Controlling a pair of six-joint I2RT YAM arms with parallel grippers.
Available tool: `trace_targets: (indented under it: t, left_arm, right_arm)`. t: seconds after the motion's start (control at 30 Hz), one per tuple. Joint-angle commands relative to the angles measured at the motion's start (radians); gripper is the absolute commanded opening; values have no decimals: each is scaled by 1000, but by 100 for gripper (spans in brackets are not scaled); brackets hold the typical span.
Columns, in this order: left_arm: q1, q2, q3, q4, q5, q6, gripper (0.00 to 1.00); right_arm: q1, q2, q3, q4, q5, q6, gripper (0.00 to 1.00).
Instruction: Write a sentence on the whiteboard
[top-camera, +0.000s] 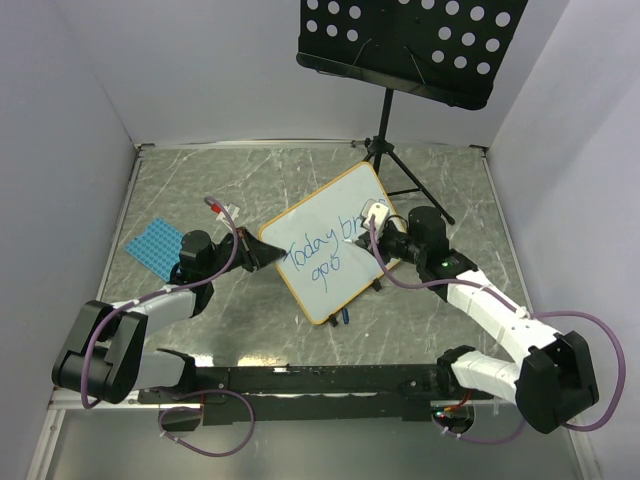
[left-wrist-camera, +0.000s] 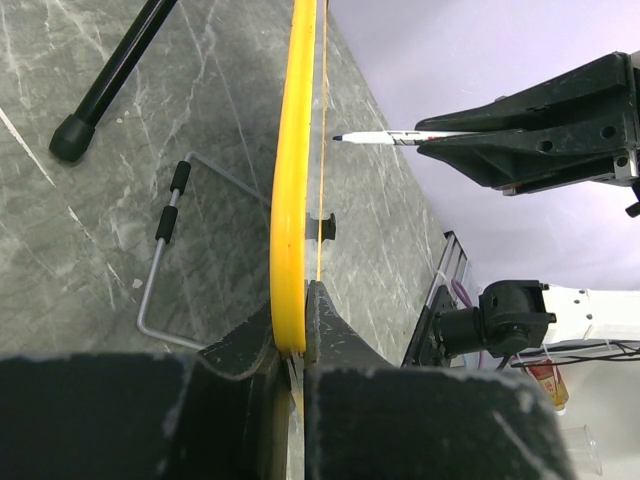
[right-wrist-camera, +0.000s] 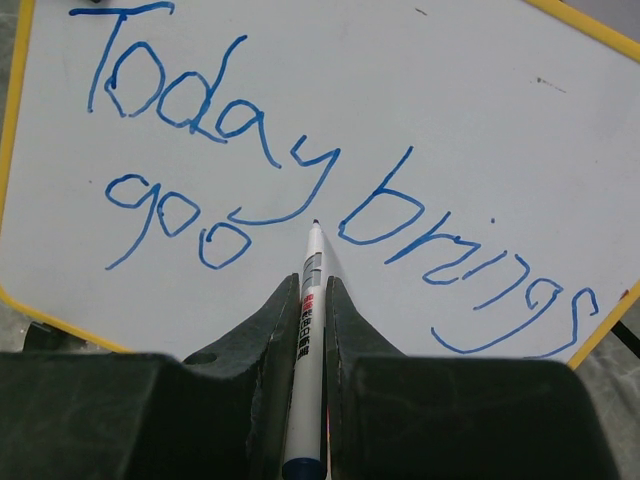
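Entry: left gripper (left-wrist-camera: 295, 322) clenched on whiteboard (left-wrist-camera: 290, 150) frame; right gripper (right-wrist-camera: 311, 287) grasping marker (right-wrist-camera: 312, 250). I press lightly, tip just ahead of jaws (finishing "good" in the sentence (right-wrist-camera: 300, 170)).

Bare tabletop (top-camera: 240, 175) at far left; music stand legs (top-camera: 385, 150) just behind whiteboard (top-camera: 320, 250); blue mat (top-camera: 155, 247) left.

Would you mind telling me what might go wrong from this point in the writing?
1. The left gripper pinches only the thin yellow rim of the whiteboard, so pressure from the marker might shift the board and skew strokes.
2. The marker tip in the right gripper sits close to the y's tail and the last o of the sentence, so the next letter may overlap them.
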Motion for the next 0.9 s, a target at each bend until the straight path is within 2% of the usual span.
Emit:
trace_targets:
  t: [0.0,0.3,0.87]
  left_arm:
    - [-20,-1,-20,-50,83,115,1]
    - [-21,-2,-24,-46,82,113,1]
    - [-21,-2,-30,-41,76,115,1]
  right_arm:
    - [-4,15,-1,60,16,13,0]
    - [-6,53,31,-4,-11,-17,0]
    - [-41,19,28,-167,-74,-81,0]
